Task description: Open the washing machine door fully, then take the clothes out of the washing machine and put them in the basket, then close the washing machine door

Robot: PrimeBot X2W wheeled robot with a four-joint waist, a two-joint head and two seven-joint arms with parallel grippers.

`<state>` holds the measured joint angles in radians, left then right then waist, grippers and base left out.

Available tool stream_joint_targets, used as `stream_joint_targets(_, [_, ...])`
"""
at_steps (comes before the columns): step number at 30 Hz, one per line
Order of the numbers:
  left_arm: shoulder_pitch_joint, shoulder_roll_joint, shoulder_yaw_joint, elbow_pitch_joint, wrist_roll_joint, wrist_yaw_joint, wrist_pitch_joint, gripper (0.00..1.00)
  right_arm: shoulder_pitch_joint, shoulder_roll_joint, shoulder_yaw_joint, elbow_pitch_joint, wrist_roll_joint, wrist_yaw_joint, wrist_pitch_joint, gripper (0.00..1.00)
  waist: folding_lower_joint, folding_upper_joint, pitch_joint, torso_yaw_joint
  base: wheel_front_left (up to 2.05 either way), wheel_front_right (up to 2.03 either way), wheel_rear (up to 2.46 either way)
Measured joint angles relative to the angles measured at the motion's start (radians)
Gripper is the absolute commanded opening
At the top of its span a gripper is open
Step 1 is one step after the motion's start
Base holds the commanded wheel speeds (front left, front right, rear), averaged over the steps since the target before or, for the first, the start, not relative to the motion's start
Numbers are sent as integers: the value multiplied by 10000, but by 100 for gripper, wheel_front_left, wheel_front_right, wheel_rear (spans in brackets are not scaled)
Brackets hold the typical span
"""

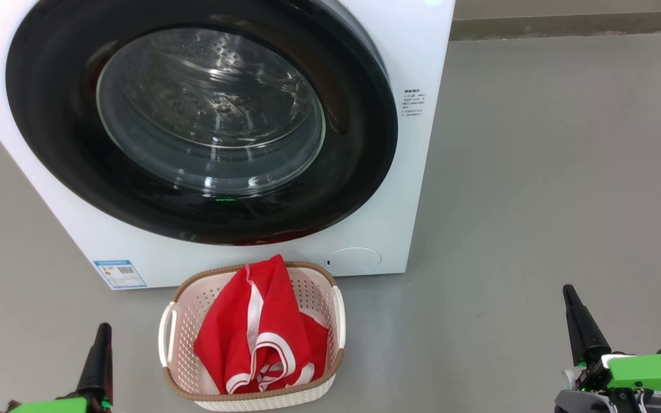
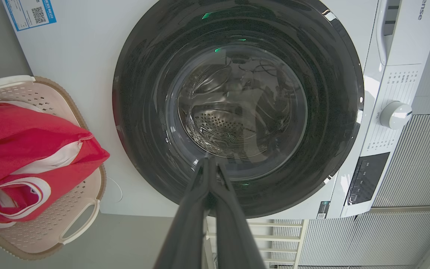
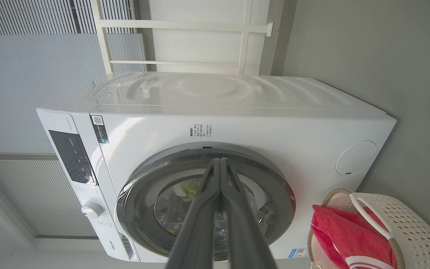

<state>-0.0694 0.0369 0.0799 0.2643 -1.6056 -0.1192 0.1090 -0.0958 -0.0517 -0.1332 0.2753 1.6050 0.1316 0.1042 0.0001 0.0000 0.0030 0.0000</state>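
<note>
the clothes (image 1: 256,332) lie heaped in the basket (image 1: 314,291) before the washing machine (image 1: 416,172), soft, light and floppy, best pinched at a raised fold; the washing machine door (image 1: 55,143) looks shut; left claw (image 1: 103,331) and right claw (image 1: 570,295) both clenched, holding nothing

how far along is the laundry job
Looks finished. The clothes lie in the basket, the washing machine door looks closed, and the drum seen through it looks empty. Nothing in hand: left gripper and right gripper are shut, holding nothing. Nothing left.

"ense" lettering on washing machine (image 2: 80,93) panel
</note>
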Motion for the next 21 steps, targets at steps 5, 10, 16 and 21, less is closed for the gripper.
stream_joint_targets(5, [0,-2,2,0,0,0,10,0,0,2,-8,0,0,0,2,0,0,0,0,0,0,0,0])
stream_joint_targets(10, [0,-4,4,0,0,0,10,0,0,4,-13,0,0,-25,2,0,0,0,0,0,0,0,0])
stream_joint_targets(16, [0,-10,6,0,0,0,12,0,0,6,-17,0,0,-25,2,0,0,0,0,0,0,0,0])
stream_joint_targets(21, [0,-15,6,0,0,0,10,0,0,6,-17,0,0,-25,2,0,0,0,0,0,0,0,0])
